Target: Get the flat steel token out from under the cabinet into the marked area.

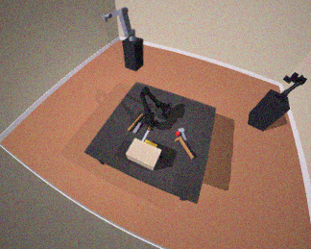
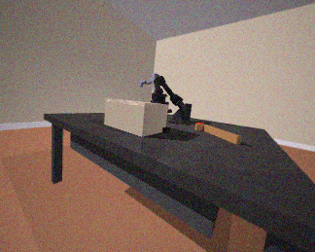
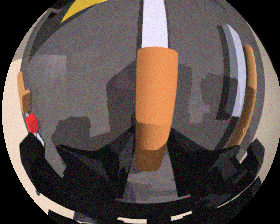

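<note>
The beige cabinet (image 1: 143,154) (image 2: 135,115) stands near the table's front edge. A yellow marked outline (image 1: 152,142) lies on the table just before it. My gripper (image 1: 149,123) is low over the table behind the marked area. It is shut on the orange handle (image 3: 153,97) of a flat tool. The tool's pale blade (image 1: 145,135) (image 3: 153,18) points toward the cabinet and reaches the yellow line. The steel token is not visible in any view.
A second orange-handled tool (image 1: 134,124) (image 3: 249,91) lies beside the gripper. A hammer-like tool with an orange handle (image 1: 185,148) (image 2: 223,133) and a small red ball (image 1: 178,134) (image 2: 199,125) lie on the other side. Two dark pedestals carrying other robot arms stand on the floor.
</note>
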You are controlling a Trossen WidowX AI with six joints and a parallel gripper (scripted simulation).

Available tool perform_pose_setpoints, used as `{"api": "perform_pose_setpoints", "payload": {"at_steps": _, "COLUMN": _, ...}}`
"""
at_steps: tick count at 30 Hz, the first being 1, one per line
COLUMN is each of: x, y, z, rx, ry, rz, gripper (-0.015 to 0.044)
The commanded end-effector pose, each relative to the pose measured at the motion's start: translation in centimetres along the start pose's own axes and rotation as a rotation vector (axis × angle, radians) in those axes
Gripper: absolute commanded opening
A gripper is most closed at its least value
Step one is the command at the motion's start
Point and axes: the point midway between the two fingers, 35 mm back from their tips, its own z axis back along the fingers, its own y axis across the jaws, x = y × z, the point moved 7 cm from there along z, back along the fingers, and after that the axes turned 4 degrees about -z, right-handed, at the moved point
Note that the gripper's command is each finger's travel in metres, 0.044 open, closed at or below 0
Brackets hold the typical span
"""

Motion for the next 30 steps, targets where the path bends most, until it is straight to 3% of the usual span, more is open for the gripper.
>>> {"api": "perform_pose_setpoints", "payload": {"at_steps": 1, "x": 0.0, "y": 0.0, "z": 0.0, "rx": 0.0, "ry": 0.0, "rz": -0.002, "gripper": 0.0125}}
{"api": "perform_pose_setpoints", "payload": {"at_steps": 4, "x": 0.0, "y": 0.0, "z": 0.0, "rx": 0.0, "ry": 0.0, "rz": -0.002, "gripper": 0.0105}}
{"api": "perform_pose_setpoints", "payload": {"at_steps": 8, "x": 0.0, "y": 0.0, "z": 0.0, "rx": 0.0, "ry": 0.0, "rz": -0.002, "gripper": 0.0}}
{"api": "perform_pose_setpoints", "payload": {"at_steps": 30, "x": 2.1, "y": 0.2, "z": 0.1, "rx": 0.002, "ry": 0.001, "rz": 0.034, "gripper": 0.0}}
